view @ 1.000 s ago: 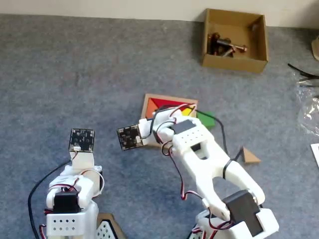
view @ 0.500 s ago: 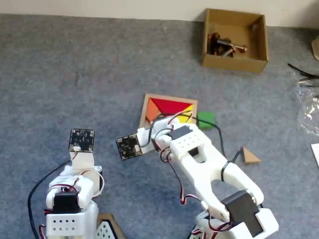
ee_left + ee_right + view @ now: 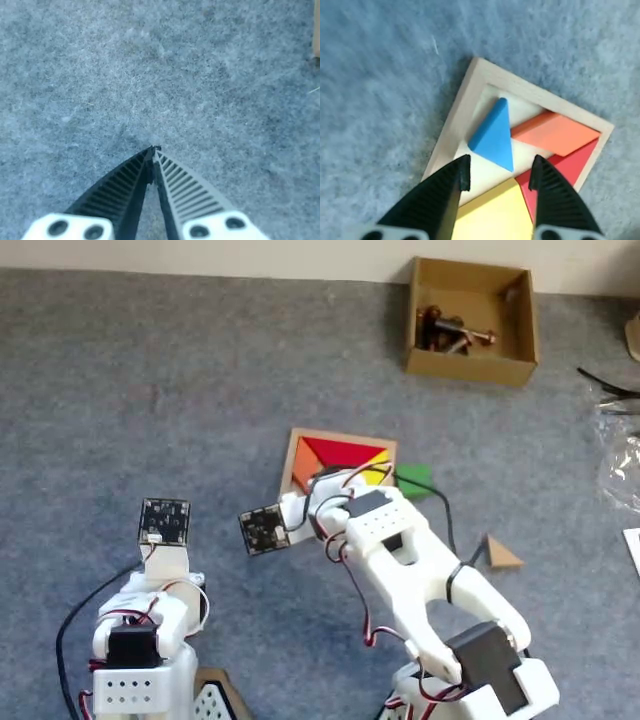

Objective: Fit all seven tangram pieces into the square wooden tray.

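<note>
My right gripper spread apart above blue triangle, frame centre, askew in tray. I'd nudge it flush against orange piece, gently. My left gripper closed, empty.

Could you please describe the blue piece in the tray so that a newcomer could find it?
Find the square wooden tray on the grey carpet, below the right claw. Inside lies a blue triangle, beside the orange piece; it is the only blue one.

My gripper is over the grey felt cloth, its two ribbed fingers pressed together at the tips, a tan edge well apart.
</note>
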Tool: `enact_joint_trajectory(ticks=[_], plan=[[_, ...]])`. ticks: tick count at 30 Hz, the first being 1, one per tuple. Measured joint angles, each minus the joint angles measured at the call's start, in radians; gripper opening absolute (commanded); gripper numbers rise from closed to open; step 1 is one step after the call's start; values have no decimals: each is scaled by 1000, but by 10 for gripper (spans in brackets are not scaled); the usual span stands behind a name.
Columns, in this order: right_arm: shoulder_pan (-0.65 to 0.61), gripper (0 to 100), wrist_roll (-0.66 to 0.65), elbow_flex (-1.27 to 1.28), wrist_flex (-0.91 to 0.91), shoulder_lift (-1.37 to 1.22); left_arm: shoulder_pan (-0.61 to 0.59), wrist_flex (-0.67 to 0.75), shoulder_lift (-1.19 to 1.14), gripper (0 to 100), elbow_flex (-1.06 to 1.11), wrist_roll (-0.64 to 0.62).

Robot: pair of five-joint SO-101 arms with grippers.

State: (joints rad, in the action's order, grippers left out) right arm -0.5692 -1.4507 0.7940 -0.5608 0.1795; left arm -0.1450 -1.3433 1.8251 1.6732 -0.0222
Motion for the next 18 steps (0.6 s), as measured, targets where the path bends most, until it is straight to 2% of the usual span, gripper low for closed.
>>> enact_joint_trajectory(ticks=[3, 10, 18], plan=[[3, 26, 127, 0, 0, 0, 0, 0, 0, 7, 0, 0], [9, 5, 463, -74, -18, 0, 0, 0, 0, 7, 0, 0], [9, 5, 601, -169, -221, 0, 0, 0, 0, 7, 0, 0]])
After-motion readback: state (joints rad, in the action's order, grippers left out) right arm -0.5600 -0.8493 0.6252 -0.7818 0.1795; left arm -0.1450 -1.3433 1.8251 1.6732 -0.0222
